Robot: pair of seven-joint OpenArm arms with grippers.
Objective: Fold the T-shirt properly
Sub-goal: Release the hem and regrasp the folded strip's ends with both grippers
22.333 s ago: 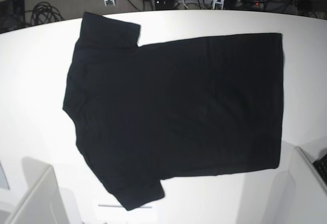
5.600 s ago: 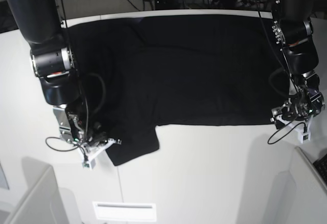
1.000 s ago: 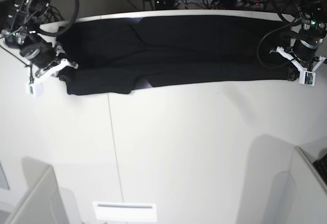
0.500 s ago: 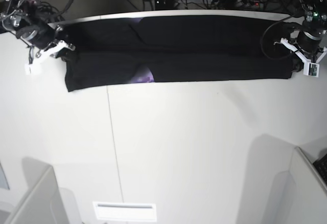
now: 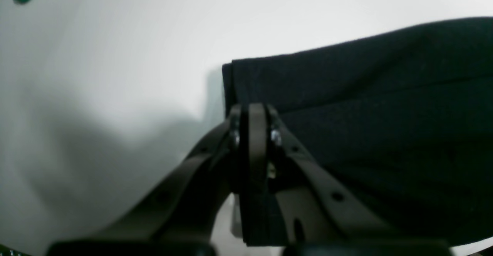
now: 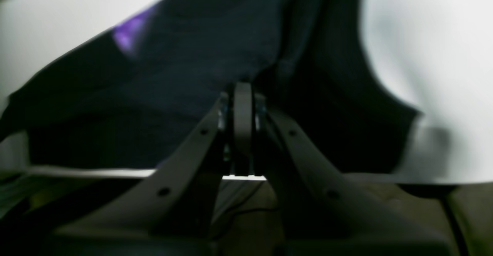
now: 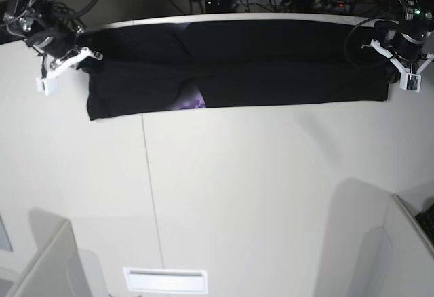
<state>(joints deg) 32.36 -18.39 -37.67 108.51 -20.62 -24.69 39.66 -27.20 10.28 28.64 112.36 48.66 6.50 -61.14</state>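
Lengthwise, T-shirt (image 7: 237, 73) spans table's (image 7: 271, 195) far edge; both grippers clenched on its ends; purple print shows overhead and in right wrist view.

White table (image 7: 258, 202), tangled cables (image 7: 298, 0) on dark floor behind.

Even, bright light fills the base view, the white table (image 7: 258, 195) slightly washed, soft shadows lying toward its near corners. Both wrist views are dim, the right one blurred, edges bowed by fisheye distortion.

Overhead base view, two close wrist views
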